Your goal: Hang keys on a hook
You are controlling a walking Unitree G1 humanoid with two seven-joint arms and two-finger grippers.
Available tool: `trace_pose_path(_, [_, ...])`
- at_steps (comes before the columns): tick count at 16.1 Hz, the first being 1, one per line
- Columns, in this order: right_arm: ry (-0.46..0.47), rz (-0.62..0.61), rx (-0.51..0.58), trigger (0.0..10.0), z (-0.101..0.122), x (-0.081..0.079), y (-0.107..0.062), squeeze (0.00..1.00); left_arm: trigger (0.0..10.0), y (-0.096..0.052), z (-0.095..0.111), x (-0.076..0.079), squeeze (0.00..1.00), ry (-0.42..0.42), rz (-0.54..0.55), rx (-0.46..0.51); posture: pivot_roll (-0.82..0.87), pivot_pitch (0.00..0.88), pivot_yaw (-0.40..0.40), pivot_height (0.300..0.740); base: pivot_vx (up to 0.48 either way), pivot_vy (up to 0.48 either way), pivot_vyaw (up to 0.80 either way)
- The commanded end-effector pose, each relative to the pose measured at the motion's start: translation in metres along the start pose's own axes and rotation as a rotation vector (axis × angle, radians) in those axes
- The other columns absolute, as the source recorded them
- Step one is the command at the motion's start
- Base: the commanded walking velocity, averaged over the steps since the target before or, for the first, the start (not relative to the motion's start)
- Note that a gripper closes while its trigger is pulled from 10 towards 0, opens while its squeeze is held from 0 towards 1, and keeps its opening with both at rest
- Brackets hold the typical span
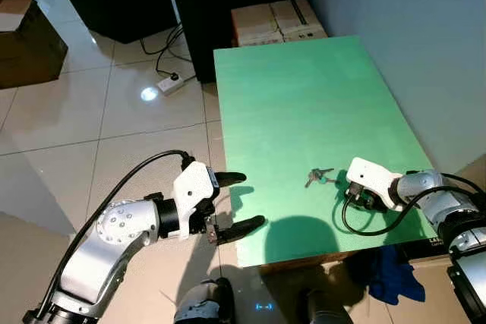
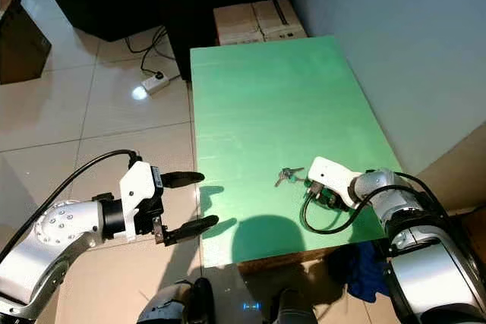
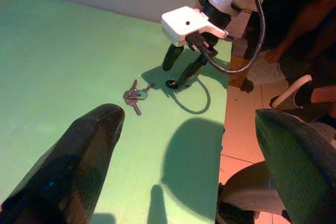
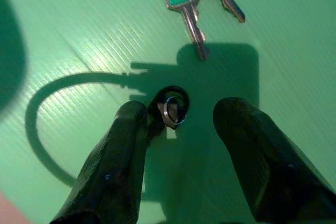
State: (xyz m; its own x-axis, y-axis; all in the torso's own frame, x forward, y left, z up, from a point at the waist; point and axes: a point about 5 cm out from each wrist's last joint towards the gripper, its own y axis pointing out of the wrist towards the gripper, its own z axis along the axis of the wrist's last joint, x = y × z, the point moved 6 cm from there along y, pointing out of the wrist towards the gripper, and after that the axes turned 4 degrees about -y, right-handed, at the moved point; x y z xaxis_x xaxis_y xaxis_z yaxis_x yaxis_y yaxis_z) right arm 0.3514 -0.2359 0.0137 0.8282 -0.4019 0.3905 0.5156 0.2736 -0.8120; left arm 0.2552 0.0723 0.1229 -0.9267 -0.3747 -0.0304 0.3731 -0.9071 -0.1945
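A small bunch of silver keys with one green-capped head (image 1: pixel 319 177) lies flat on the green matte surface (image 1: pixel 304 104), near its front edge. The right end effector (image 4: pixel 178 116) hovers just beside them, fingers spread, with a small dark ring between the tips — the keys sit just ahead of it, shafts pointing back toward it. The left end effector (image 1: pixel 237 202), also spread, waits off the surface's edge, well apart — the right arm is plainly nearer.
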Motion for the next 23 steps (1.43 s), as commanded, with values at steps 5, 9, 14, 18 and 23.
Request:
trace_pose_path(5, [0.019, -0.004, -0.013, 10.0, -0.005, -0.005, 0.003, 0.0, 10.0, -0.004, -0.001, 0.003, 0.0, 0.012, -0.009, -0.017, 0.05, 0.233, 0.096, 0.74, 0.0, 0.0, 0.0])
trace_pose_path(9, [0.04, -0.025, -0.007, 10.0, -0.005, -0.004, 0.004, 0.0, 10.0, -0.005, 0.001, 0.004, 0.0, 0.013, -0.012, -0.02, 0.05, 0.239, 0.101, 0.74, 0.0, 0.0, 0.0])
trace_pose_path(14, [0.068, -0.023, -0.016, 5.0, -0.009, -0.007, 0.005, 0.0, 10.0, -0.009, 0.003, 0.005, 0.0, 0.015, -0.015, -0.027, 0.06, 0.245, 0.106, 0.74, 0.0, 0.0, 0.0])
trace_pose_path(18, [0.086, -0.018, -0.019, 3.4, -0.012, -0.009, 0.005, 0.0, 10.0, -0.006, 0.009, 0.007, 0.0, 0.014, -0.022, -0.023, 0.05, 0.248, 0.107, 0.74, 0.0, 0.0, 0.0])
trace_pose_path(23, [0.098, -0.02, -0.022, 1.4, -0.015, -0.008, 0.003, 0.0, 10.0, -0.001, 0.012, 0.005, 0.0, 0.014, -0.022, -0.022, 0.05, 0.243, 0.107, 0.74, 0.0, 0.0, 0.0])
